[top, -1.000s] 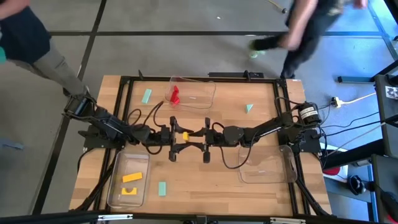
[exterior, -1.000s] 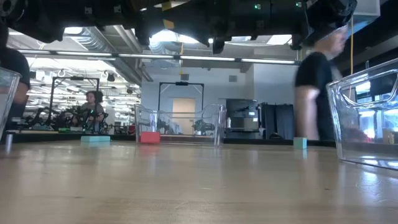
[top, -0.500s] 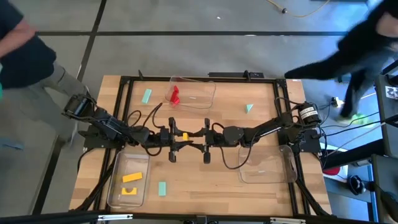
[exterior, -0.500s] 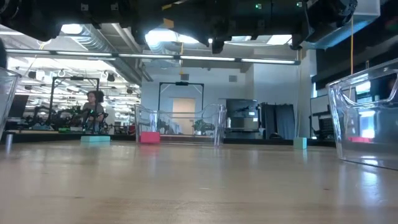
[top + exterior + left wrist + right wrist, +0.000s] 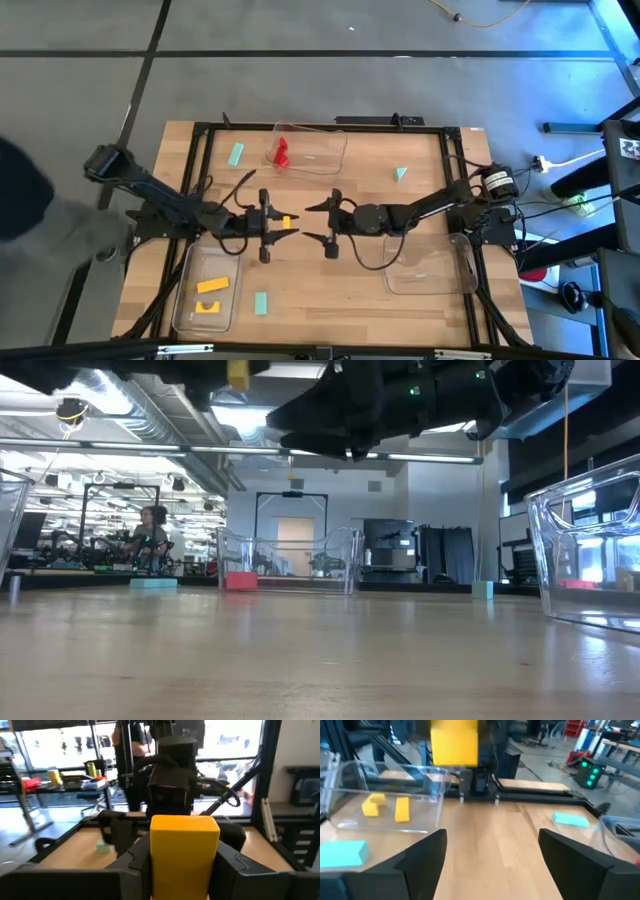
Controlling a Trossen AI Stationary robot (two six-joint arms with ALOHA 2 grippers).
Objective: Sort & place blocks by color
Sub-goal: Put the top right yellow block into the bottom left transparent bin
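A: Where's your yellow block (image 5: 184, 851)?
B: Clamped in your left gripper (image 5: 283, 221) jaws, lifted above mid-table (image 5: 330, 290).
A: Right gripper (image 5: 311, 222)?
B: Jaws wide, holding nothing, facing the left one.

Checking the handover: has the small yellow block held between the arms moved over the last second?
Yes. The small yellow block, shut in the left end effector, has shifted left, away from the open right end effector and off the red-block tray's centre line.

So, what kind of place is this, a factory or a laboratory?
Probably a robotics laboratory or workshop. The wooden table stands on a bare concrete floor, other workbenches with equipment stand behind, and exposed ducts run under the ceiling.
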